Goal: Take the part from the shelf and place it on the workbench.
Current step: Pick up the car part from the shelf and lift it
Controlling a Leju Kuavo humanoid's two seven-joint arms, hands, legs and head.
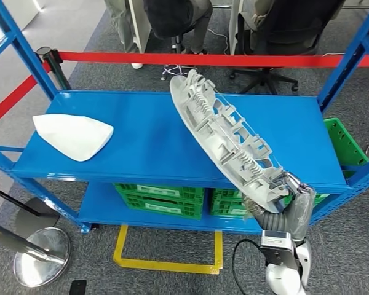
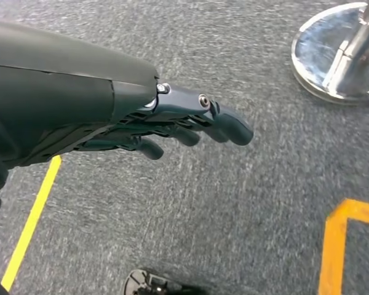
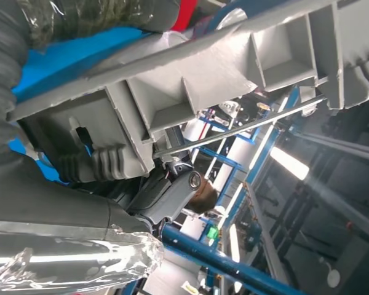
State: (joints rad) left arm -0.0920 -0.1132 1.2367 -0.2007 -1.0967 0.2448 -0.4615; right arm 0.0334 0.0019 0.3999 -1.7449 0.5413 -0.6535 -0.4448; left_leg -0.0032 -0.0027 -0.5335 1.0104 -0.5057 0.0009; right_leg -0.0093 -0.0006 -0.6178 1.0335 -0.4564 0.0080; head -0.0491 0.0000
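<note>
The part (image 1: 225, 140) is a long, narrow moulding of pale grey plastic, rounded at both ends, its open face crowded with ribs, square pockets and small springy coils. It lies slanted above the top board of the blue metal shelf (image 1: 150, 138), its far end raised over the back of the board and its near end reaching past the front edge. There the right hand (image 1: 279, 187) grips it, dark fingers clenched around the end. In the right wrist view the part (image 3: 229, 74) shows thick matte walls and box-like cells, with a thin metal rod running along it.

The left hand (image 2: 187, 126) hangs over speckled grey carpet, its fingers stretched out, slightly apart and holding nothing.

A smooth white shell (image 1: 74, 136) with a pointed end rests on the left of the board. Green slotted crates (image 1: 159, 198) sit on the lower board.
</note>
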